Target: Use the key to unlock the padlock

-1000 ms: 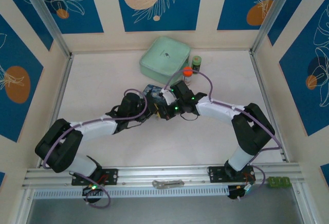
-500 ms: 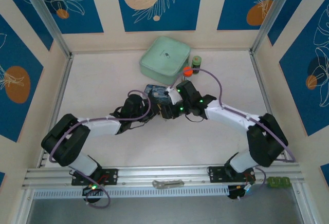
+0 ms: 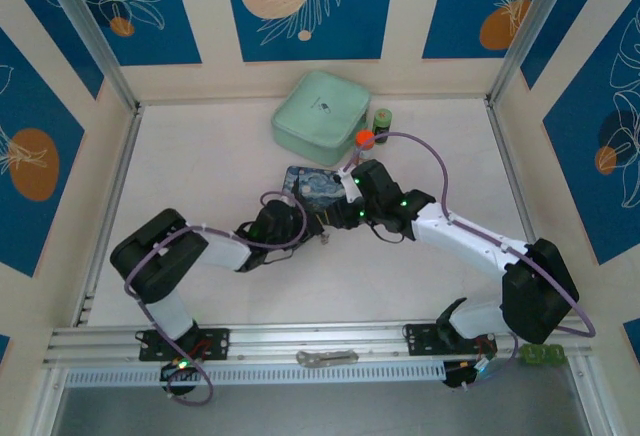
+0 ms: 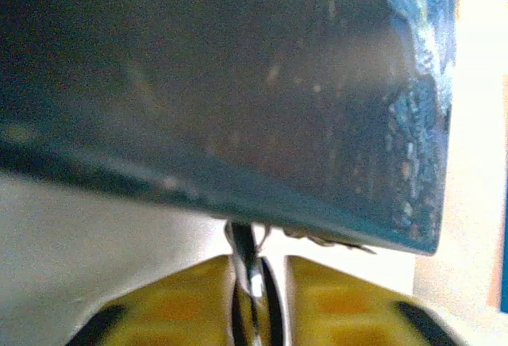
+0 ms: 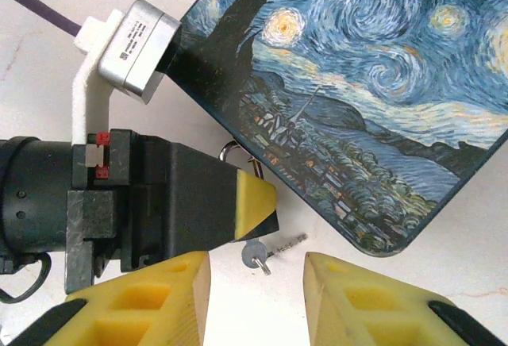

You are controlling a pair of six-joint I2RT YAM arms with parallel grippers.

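Two robot arms meet mid-table (image 3: 200, 156) beside a blue painted tin (image 5: 373, 100). The right jaws stand released, their yellow pads (image 5: 151, 298) well apart, and the key (image 5: 266, 251) lies flat on the table at the mouth of that gap, touching neither pad. Just beyond the key, the left jaws point across the front of the right jaws, their yellow-and-black tip (image 5: 255, 207) close to the tin's near edge. The padlock (image 5: 229, 153) sits just behind that tip, against the tin, with only its thin silvery shackle showing. From the left wrist, a thin dark and silvery piece (image 4: 250, 263) stands in the narrow slot between the left jaws' own pads, under the tin's looming side; whether they grip it or merely flank it cannot be told. Past the tin, away from both jaws, rest a pale green case (image 3: 322, 116), a small green bottle (image 3: 382, 119) and an orange-capped one (image 3: 365, 139).
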